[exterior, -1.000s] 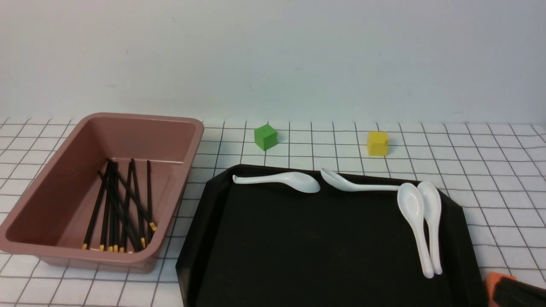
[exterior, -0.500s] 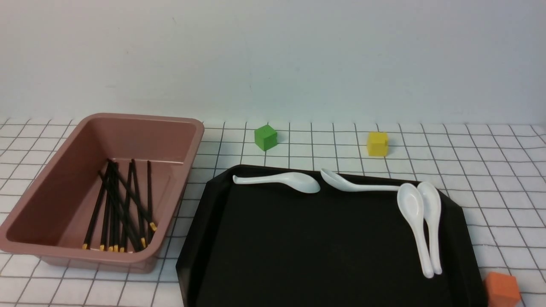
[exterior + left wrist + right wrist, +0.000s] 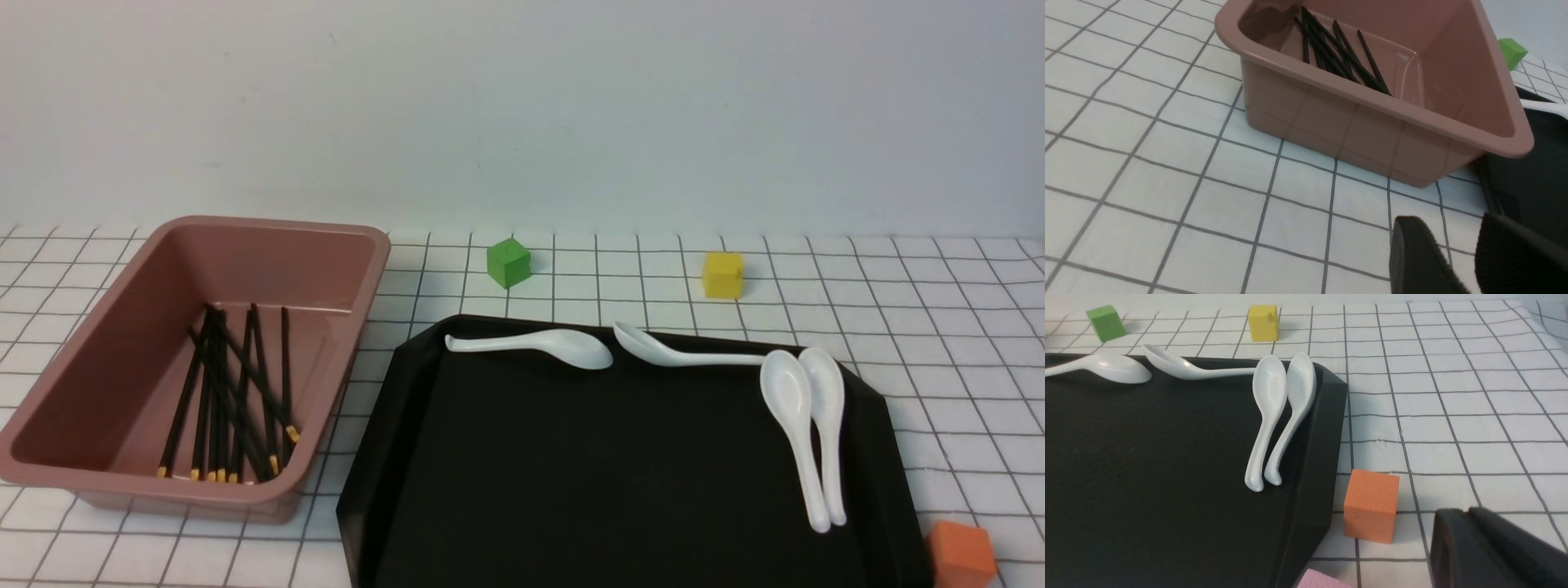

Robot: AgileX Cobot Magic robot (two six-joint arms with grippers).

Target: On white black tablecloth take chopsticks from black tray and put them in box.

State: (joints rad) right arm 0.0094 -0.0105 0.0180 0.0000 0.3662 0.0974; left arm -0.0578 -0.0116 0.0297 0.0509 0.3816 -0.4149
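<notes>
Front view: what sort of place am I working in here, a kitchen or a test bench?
Likely a staged test bench, not a kitchen: a grid-lined tablecloth against a bare plain wall, loose coloured cubes like the green cube, and sorting props, a black tray and a box.

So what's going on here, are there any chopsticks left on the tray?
None show on the black tray; only four white spoons lie on it. The chopsticks lie bundled in the box. Neither arm holds anything: the left tool hangs slightly open above the tablecloth beside the box, and the right tool looks shut, near the orange cube off the tray's corner. The sorting looks done.
</notes>
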